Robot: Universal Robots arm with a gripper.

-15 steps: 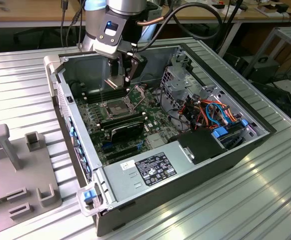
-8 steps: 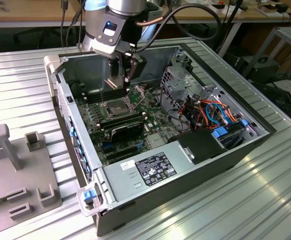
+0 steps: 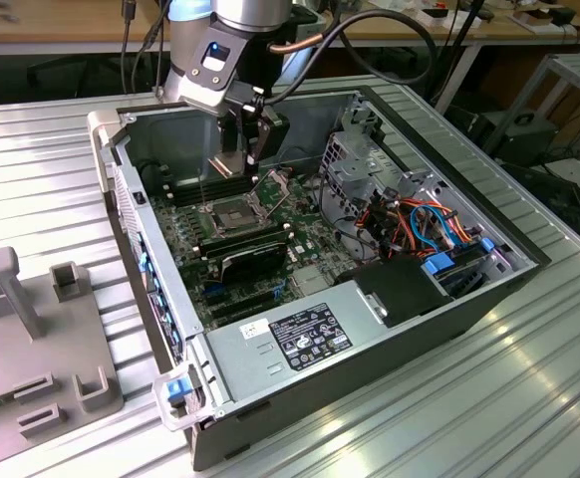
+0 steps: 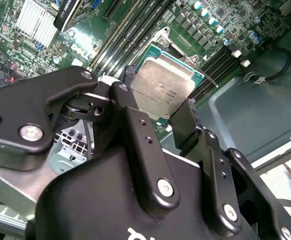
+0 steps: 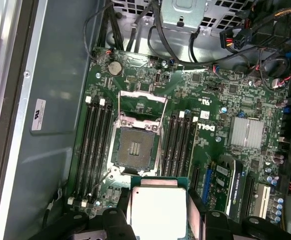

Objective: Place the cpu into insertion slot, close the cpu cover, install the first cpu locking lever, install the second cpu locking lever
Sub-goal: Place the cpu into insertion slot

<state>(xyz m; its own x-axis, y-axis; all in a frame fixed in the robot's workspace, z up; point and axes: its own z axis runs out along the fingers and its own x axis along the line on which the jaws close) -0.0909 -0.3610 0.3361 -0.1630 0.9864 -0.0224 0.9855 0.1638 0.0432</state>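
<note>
Cpu (image 5: 158, 207) sits pinched by two opposite edges in the claw (image 4: 155, 102), hanging over the motherboard, apart from the bare slot (image 5: 135, 147), whose cover (image 5: 140, 119) is flipped up. It is a thin square: silver-grey metal top, green rim. I judge it light and stiff but fragile underneath, so the edges are the safe hold.

Faint print on the cpu (image 4: 160, 85) in my gripper (image 4: 158, 107), a label (image 5: 38, 114) on the case wall (image 5: 60, 60) nearby: illegible.
</note>
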